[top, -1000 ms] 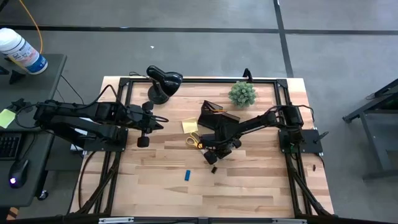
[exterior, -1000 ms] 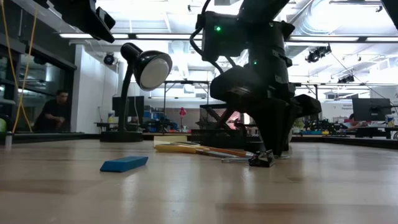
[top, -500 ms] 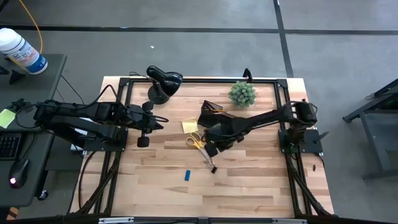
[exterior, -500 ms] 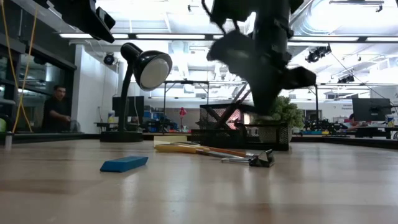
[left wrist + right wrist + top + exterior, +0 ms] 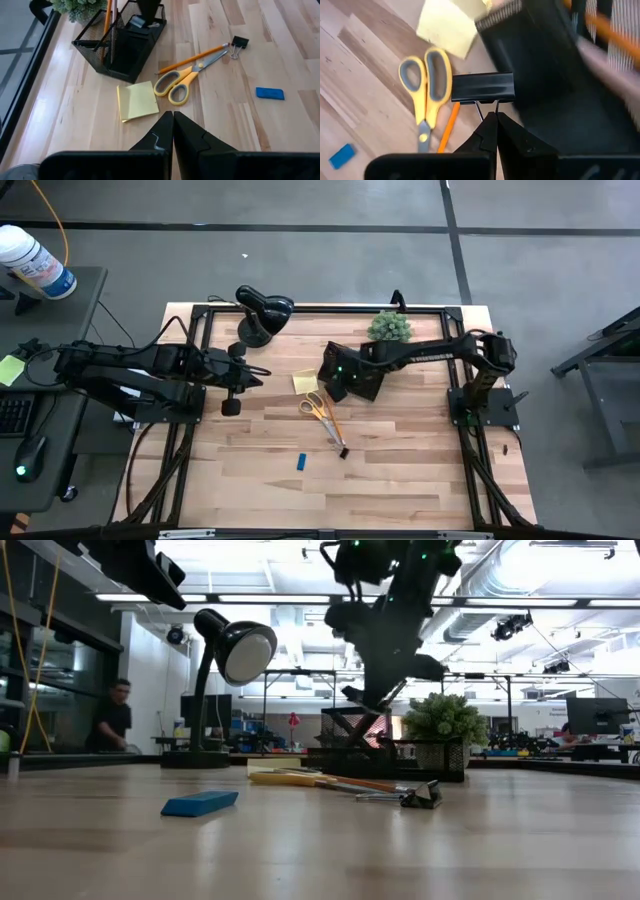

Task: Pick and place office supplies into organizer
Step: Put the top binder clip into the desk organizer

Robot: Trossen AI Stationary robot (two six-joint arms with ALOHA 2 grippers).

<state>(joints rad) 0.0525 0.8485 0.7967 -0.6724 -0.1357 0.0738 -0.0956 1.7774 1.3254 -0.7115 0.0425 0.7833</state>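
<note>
**Right gripper carries a black clip over the organizer**

High view: your right gripper (image 5: 345,380) hangs over the black mesh organizer (image 5: 352,370), beside the plant (image 5: 390,327). Scissors (image 5: 321,408), a yellow pad (image 5: 305,380) and a blue block (image 5: 300,462) lie on the wooden table (image 5: 400,470). The left gripper (image 5: 231,407) waits left of them, pressed shut.

Low view: a lamp (image 5: 225,660) stands left; a person (image 5: 113,720) is in the room behind.

Right wrist view: the fingers pinch the wire handles of a clip (image 5: 483,87).

A second ago this gripper was down on the table by the scissors; it has since risen to the organizer.
</note>
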